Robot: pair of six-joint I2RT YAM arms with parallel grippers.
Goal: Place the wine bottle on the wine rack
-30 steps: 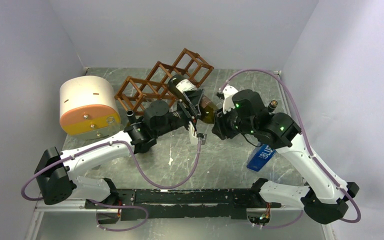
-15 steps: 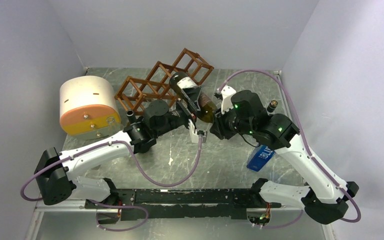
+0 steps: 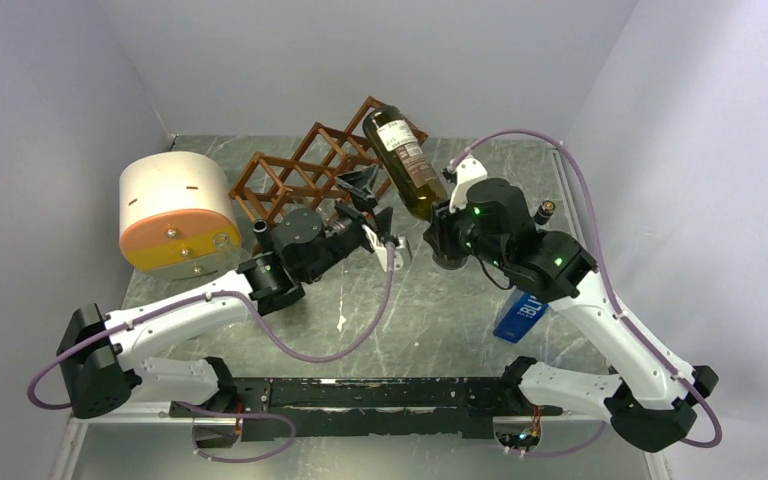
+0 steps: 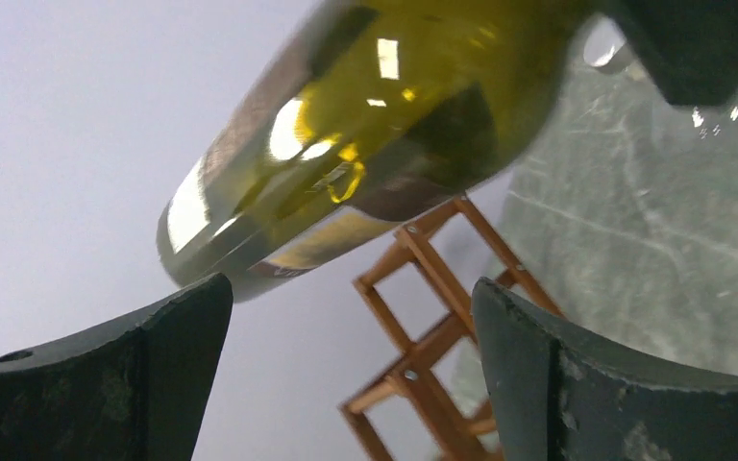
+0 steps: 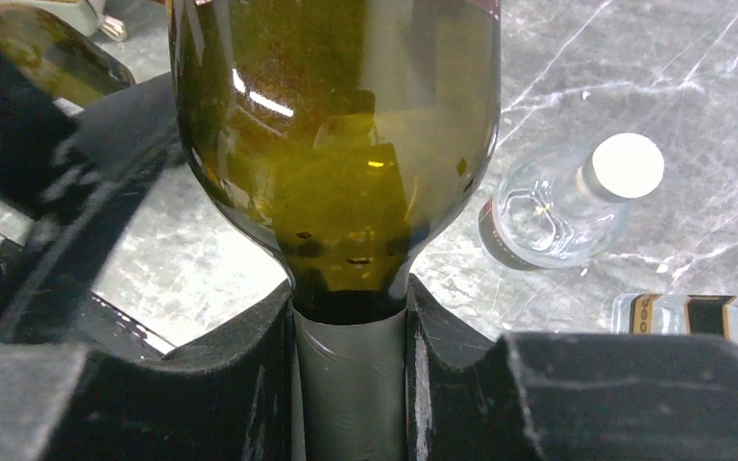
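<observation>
Grey marbled table [image 3: 440,330] and pale walls close us in. Our right gripper [image 5: 351,360] is clamped on the neck of the wine bottle [image 3: 405,160]. The bottle hangs in the air at the far side, its base tilted up over the right end of the wine rack [image 3: 295,180]. Our left gripper [image 3: 375,215] is spread wide just below the glass and holds nothing. With only one grip, on the neck, we judge the heavy body may pivot or slip. Its base could also knock the light rack askew. Cap and neck are buried between the fingers, and we cannot tell which cell the bottle lines up with.
</observation>
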